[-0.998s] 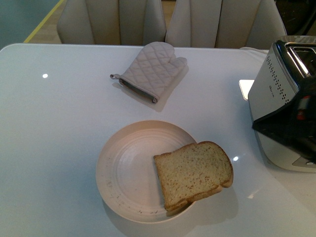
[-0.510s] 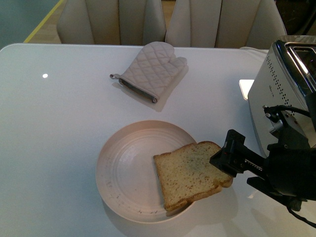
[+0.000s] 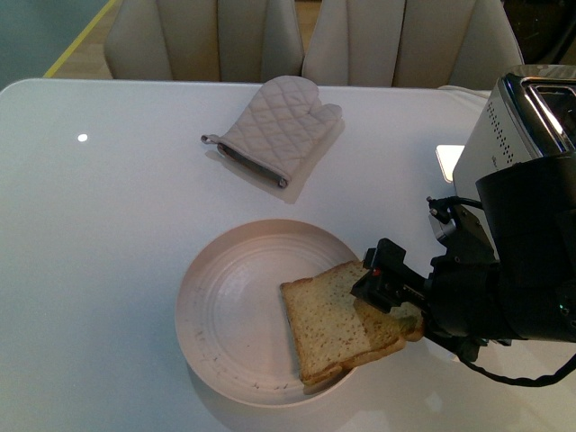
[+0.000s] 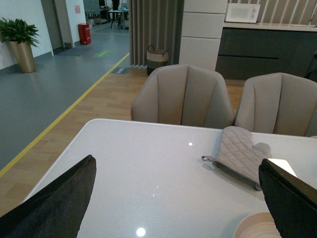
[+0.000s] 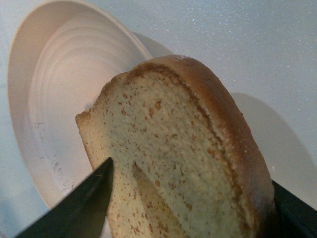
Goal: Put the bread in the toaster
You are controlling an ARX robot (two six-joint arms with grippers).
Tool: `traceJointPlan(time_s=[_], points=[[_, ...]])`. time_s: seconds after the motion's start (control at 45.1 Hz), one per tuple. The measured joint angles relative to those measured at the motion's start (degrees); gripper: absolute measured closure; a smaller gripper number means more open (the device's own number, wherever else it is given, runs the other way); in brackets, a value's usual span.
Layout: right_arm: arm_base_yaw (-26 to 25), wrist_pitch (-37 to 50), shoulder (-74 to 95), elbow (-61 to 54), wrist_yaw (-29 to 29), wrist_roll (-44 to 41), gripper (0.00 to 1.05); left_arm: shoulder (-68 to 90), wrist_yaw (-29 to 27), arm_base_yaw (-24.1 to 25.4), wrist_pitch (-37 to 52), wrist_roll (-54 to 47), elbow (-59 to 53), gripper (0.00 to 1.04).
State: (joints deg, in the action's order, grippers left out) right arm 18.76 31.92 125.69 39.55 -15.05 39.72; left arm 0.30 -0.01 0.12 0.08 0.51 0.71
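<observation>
The bread (image 3: 328, 319) is a tan speckled slice lying flat on a cream plate (image 3: 202, 306), its rounded crust end hanging over the plate's right rim. My right gripper (image 3: 389, 292) is open and reaches in from the right at that crust end. In the right wrist view the bread (image 5: 178, 148) fills the gap of the right gripper (image 5: 188, 213), with one dark finger on each side of the slice. The toaster (image 3: 504, 135), cream-white with a chrome top, stands at the table's right edge behind the right arm. My left gripper (image 4: 173, 203) hangs open over bare table.
A grey quilted oven mitt (image 3: 279, 130) lies behind the plate toward the table's far side; the oven mitt (image 4: 240, 153) also shows in the left wrist view, with the plate rim (image 4: 257, 229) below it. Two beige chairs (image 3: 301, 40) stand beyond the table.
The right arm has come in from the right, past the toaster, and moved left until its open fingers reach the slice's crust end. The bread and plate have not moved.
</observation>
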Motion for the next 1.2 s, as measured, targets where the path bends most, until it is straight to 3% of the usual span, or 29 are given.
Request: traceJointPlan(time_s=[0.355, 0.577, 0.799, 0.976, 1.198], points=[[-0.24, 2.80, -4.31, -2.56, -1.75, 3.08, 0.99, 0.00, 0.00, 0.00, 0.00, -0.02, 0.00, 0.07], [-2.80, -3.74, -18.56, -3.06, 2.19, -0.76, 1.01, 0.00, 0.00, 0.00, 0.00, -0.02, 0.00, 0.07], [-10.45, -18.32, -42.93, 6.27, 16.00, -20.63, 1.01, 0.00, 0.00, 0.00, 0.00, 0.00, 0.00, 0.07], [-13.70, -20.46, -44.74, 10.34, 19.78, -34.45, 1.01, 0.00, 0.00, 0.00, 0.00, -0.02, 0.00, 0.07], [-15.19, -20.76, -40.15, 10.40, 23.12, -43.01, 1.01, 0.00, -0.02, 0.00, 0.00, -0.02, 0.00, 0.07]])
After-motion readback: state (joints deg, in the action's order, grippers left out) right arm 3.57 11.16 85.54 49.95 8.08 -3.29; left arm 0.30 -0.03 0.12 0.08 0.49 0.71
